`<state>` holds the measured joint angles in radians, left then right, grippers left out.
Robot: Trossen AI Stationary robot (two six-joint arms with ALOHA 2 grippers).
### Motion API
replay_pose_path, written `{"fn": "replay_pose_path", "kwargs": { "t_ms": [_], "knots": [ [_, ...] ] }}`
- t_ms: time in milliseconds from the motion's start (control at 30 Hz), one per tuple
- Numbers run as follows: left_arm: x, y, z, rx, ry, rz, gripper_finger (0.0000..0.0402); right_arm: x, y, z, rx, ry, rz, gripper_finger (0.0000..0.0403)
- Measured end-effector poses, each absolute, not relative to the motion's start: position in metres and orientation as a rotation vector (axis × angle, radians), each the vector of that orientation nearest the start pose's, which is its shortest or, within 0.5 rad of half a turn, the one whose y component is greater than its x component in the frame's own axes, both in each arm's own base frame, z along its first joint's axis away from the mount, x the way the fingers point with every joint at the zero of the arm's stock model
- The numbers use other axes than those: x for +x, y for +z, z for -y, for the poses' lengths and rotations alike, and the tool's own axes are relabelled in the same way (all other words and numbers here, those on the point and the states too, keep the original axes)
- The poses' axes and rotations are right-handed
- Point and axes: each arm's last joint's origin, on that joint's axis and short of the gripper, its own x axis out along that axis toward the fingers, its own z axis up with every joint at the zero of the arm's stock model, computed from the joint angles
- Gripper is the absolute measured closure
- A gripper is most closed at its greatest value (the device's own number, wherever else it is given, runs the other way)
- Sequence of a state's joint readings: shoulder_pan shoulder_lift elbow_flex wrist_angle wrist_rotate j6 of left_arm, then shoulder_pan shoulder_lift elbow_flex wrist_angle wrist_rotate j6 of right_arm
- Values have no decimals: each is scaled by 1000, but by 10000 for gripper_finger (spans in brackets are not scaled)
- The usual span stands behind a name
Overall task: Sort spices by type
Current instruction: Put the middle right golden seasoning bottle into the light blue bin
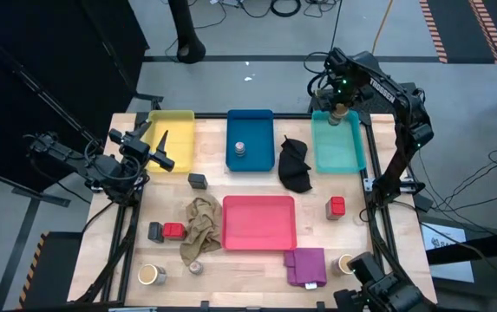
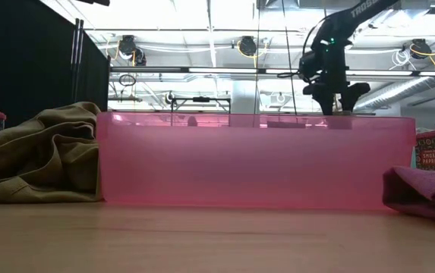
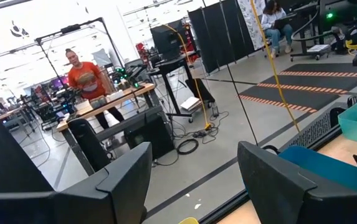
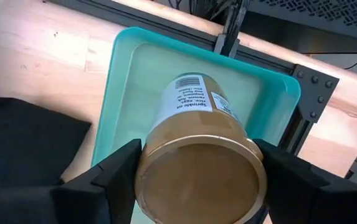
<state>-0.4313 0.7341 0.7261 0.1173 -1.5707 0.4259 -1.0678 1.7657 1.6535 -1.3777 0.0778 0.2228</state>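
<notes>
My right gripper (image 1: pixel 339 111) points down over the teal tray (image 1: pixel 338 147) at the far right, shut on a tan round jar (image 4: pixel 197 143) with a white label. My left gripper (image 1: pixel 163 147) stands open and level over the yellow tray (image 1: pixel 174 130), nothing between its fingers (image 3: pixel 125 180). A silver round tin (image 1: pixel 240 149) sits in the blue tray (image 1: pixel 250 126). On the table stand red cubes (image 1: pixel 336 206) (image 1: pixel 173 230), dark grey tins (image 1: pixel 198 180) (image 1: pixel 155 231), tan jars (image 1: pixel 151 275) (image 1: pixel 347 263) and a silver tin (image 1: pixel 196 268). My right gripper pinches the tan jar at its lid end (image 4: pixel 197 186) between its two fingers (image 4: pixel 125 168), one on each side of the round wall. The fingers come from above, pointing down. The jar hangs below them, lid up, over the teal tray's inside (image 4: pixel 141 74); whether its base touches the tray, I cannot tell.
A pink tray (image 1: pixel 259 223) lies at the table's middle near side. A black cloth (image 1: pixel 296 165) lies between the blue and teal trays, a beige cloth (image 1: pixel 200 227) left of the pink tray, a purple cloth (image 1: pixel 305 266) near the front edge. A person (image 3: pixel 81 74) stands in the room beyond.
</notes>
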Motion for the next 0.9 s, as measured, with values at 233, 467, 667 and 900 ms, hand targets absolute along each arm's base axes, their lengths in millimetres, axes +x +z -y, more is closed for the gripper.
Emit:
{"fn": "replay_pose_path", "kwargs": {
  "t_ms": [233, 467, 667, 900],
  "knots": [
    [136, 346, 31, 282, 1130, -181, 157, 157, 299, 292, 895, -1082, -1264, 151],
    [136, 346, 31, 284, 1130, -182, 157, 161, 298, 288, 939, -1023, -1258, 150],
    [136, 346, 31, 285, 1130, -183, 157, 158, 283, 282, 982, -985, -1325, 150],
    [136, 346, 31, 285, 1130, -183, 157, 157, 260, 279, 976, -955, -1370, 150]
  ]
}}
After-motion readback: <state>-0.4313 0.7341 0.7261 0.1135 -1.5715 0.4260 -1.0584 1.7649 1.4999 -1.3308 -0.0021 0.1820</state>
